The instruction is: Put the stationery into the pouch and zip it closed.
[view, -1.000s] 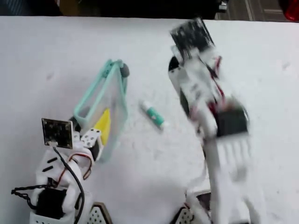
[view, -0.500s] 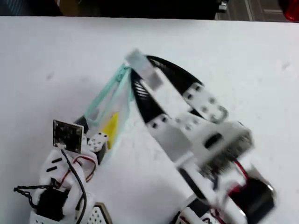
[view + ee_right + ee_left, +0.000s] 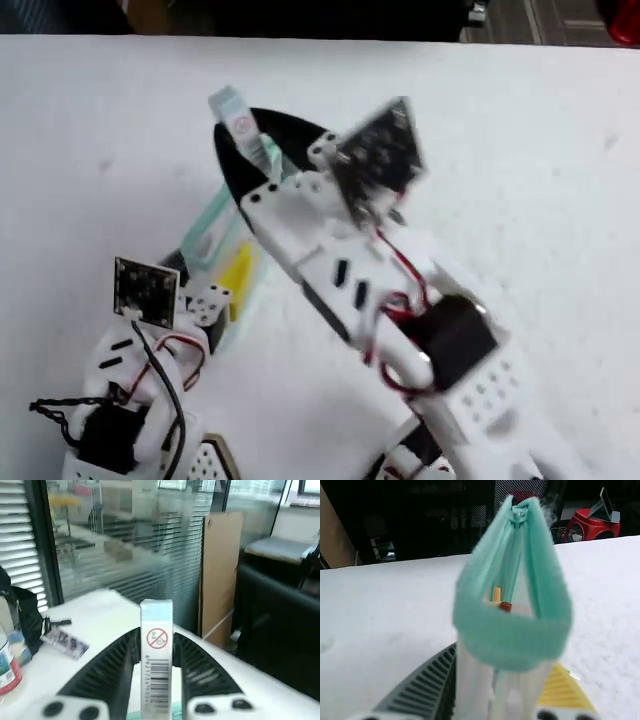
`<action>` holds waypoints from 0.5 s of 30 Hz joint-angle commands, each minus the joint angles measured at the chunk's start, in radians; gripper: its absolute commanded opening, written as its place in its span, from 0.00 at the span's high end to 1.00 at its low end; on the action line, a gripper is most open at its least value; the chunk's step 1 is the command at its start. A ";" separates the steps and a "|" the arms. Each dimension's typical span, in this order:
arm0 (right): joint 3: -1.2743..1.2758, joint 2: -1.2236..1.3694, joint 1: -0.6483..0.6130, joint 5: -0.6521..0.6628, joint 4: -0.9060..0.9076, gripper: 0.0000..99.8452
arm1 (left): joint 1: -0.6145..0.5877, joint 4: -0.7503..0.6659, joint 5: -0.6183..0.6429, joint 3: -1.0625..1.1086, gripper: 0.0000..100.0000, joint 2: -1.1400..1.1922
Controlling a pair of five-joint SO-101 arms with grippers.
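The white worktop (image 3: pixel 560 150) carries everything I am watching. My right arm (image 3: pixel 400 300) is the biggest thing on it, stretched from the near right edge diagonally toward the far left. My left arm (image 3: pixel 130 380) sits at the near left corner.

The pouch (image 3: pixel 205 235), clear with a teal rim, is left of centre, running from the left arm away toward the far side. In the left wrist view its mouth (image 3: pixel 510 640) gapes open in a tall loop, zip undone.

The left end effector (image 3: pixel 500 680) is clamped on the pouch's near end, with a grey ribbed finger (image 3: pixel 432 685) on 1 side and a yellow one (image 3: pixel 562 690) on the other.

The right end effector (image 3: pixel 156 635) is closed on a white, box-shaped item with a light blue end, which stands upright between 2 black fingers. From above, the item is lifted off the worktop at the pouch's far end.

Inside the mouth I see 2 small tips, 1 yellow (image 3: pixel 496 594) and 1 reddish (image 3: pixel 506 607), too small for me to identify.
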 commanded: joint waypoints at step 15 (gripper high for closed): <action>0.253 0.074 -0.136 -0.044 -0.193 0.98 | 0.012 -0.012 -0.012 -0.012 0.80 0.001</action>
